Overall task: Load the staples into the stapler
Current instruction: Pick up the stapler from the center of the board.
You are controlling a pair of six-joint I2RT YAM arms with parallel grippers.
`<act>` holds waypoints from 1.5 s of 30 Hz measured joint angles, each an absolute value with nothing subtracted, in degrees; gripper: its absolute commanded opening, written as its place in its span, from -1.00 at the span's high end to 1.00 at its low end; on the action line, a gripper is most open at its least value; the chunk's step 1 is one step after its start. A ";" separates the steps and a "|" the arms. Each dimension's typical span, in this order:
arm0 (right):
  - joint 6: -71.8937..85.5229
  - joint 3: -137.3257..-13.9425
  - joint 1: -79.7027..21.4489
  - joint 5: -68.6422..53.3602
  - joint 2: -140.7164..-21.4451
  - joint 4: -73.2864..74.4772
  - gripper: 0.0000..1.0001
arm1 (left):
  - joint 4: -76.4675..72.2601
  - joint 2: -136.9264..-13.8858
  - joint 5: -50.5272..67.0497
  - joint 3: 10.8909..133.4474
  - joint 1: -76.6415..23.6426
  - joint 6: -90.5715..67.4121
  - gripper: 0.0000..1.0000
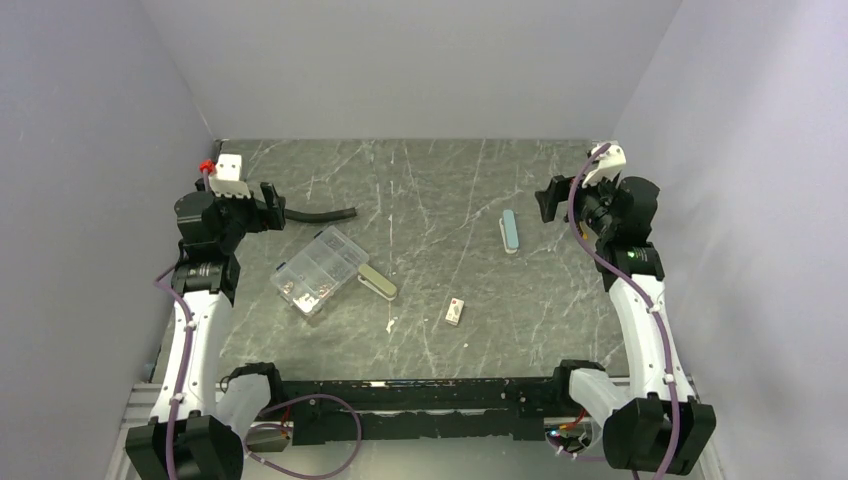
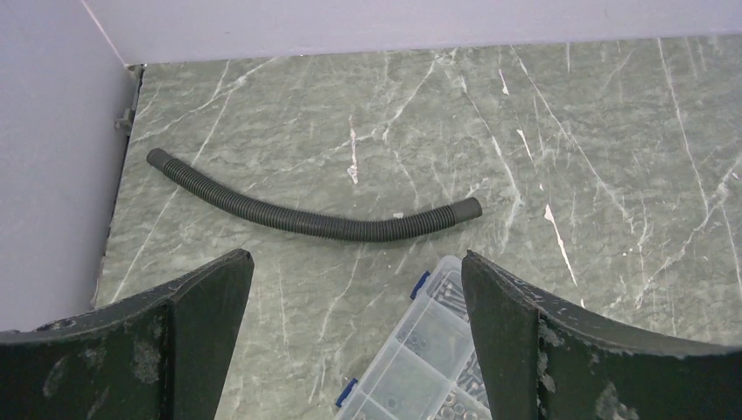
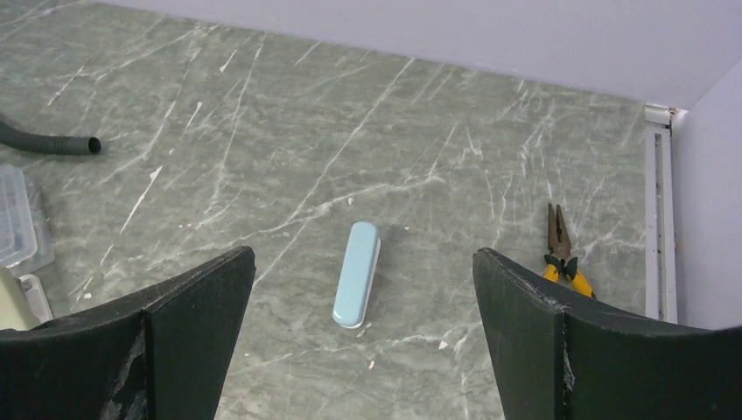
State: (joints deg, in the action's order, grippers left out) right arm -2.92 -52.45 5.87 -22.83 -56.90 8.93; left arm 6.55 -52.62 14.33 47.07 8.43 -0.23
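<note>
**Nothing loaded yet: both grippers empty, staple box untouched**

Both tools are held spread wide with nothing between the fingers: the left gripper at the left edge of the top view, the right gripper at the right edge. Near the middle of the right gripper's view, a blue stapler is seen lying closed on the table. A beige stapler lies closed near the centre, beside a clear compartment case. The staple box rests alone at lower centre, well apart from either tool. No step is judged done: a stapler has yet to be opened, and the staples taken out and inserted. Which stapler is meant cannot be told.
</note>
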 measured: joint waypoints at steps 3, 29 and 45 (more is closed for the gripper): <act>-2.98 -52.45 6.79 -24.08 -56.64 8.99 -0.99 | 6.48 -52.42 14.33 46.83 8.43 -0.23 -0.89; -2.07 -51.68 7.99 -23.62 -57.10 8.97 -0.99 | 13.34 -57.49 28.53 49.06 9.56 6.28 -0.89; -9.82 -53.17 -16.88 -1.83 -79.29 15.35 -0.71 | 18.41 -62.63 34.00 50.59 9.37 11.90 -0.89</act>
